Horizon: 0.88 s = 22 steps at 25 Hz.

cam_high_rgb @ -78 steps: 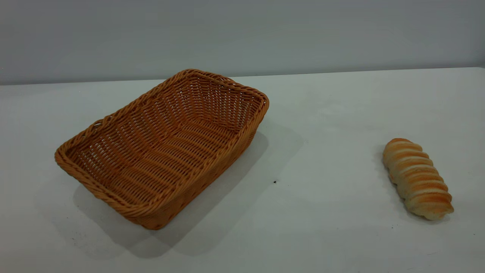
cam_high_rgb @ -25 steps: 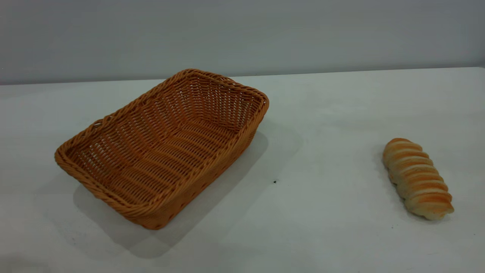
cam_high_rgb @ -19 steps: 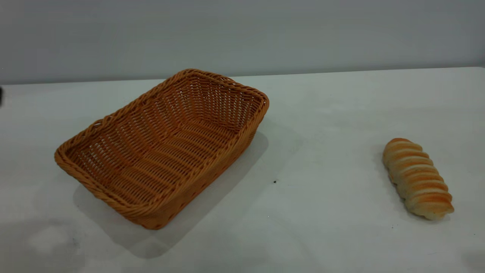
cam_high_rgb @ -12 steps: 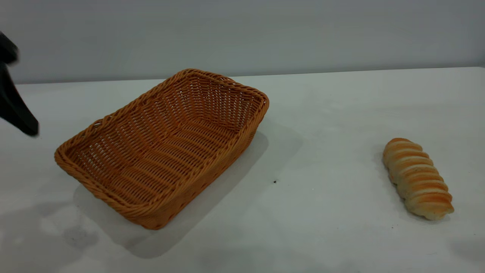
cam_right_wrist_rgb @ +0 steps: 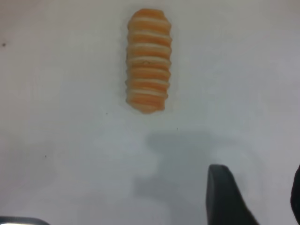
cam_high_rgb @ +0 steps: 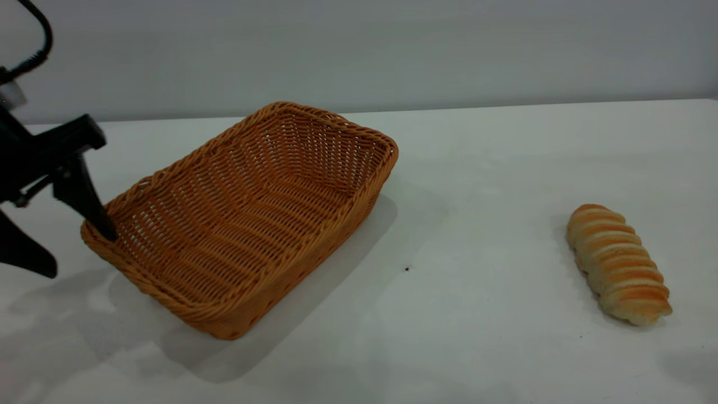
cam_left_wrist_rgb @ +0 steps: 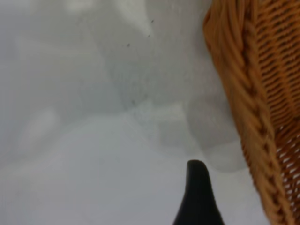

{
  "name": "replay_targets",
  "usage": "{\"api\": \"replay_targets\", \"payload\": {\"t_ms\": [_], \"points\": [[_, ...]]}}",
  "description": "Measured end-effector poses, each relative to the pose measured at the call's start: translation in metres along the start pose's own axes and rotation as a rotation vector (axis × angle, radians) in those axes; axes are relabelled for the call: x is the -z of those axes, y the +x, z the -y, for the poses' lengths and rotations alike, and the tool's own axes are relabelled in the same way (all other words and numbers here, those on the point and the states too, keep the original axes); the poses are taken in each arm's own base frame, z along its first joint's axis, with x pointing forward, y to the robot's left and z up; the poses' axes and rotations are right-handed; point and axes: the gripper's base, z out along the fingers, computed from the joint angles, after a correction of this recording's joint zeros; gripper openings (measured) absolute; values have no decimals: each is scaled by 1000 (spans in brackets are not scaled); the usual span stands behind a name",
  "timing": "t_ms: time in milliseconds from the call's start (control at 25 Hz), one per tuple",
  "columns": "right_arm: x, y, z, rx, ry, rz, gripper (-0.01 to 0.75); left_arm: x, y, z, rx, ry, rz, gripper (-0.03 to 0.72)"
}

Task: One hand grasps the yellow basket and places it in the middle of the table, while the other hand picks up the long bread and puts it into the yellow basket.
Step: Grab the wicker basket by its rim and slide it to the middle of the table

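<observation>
The left gripper point(cam_high_rgb: 67, 247) is at the left edge of the table point(cam_high_rgb: 493, 168), at the near-left corner of the yellow basket point(cam_high_rgb: 247, 219). Its two pointed black fingers stand wide apart and hold nothing. One finger point(cam_high_rgb: 84, 205) has its tip at the braided rim of that corner, perhaps just inside the rim, but I cannot tell if it touches the wicker. The other finger is outside the basket, above the white surface. A black cable point(cam_high_rgb: 39, 39) loops above the gripper.

The basket sits on the left half of the table, turned at an angle.

The long bread point(cam_high_rgb: 617, 264) lies on the table far to the right, well apart from the basket, with its striped side up.

In the right wrist view the bread point(cam_right_wrist_rgb: 148, 72) is seen from above, and the right gripper point(cam_right_wrist_rgb: 255, 197) is above the table near it, not touching it. Only parts of its dark fingers point(cam_right_wrist_rgb: 225, 194) show, with a gap between them, so it looks open.
</observation>
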Motion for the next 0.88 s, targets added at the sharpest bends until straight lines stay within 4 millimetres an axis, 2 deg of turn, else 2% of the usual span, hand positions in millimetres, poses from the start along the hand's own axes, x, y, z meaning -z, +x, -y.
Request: {"api": "replay_targets", "payload": {"t_ms": [200,640,800,880], "points": [[0,-1,0,-1,-4,14,384,-10,-12,6,16,4,-13,594],[0,-4,-1,0,-9,45,384,-34,-24,11,31,8,-59,594],[0,-4,-1,1,-10,49,384,-47,-23,20,-11,10,-79,557],[0,-5,-1,1,-9,50,384,-52,-22,24,-25,8,-86,504]]}}
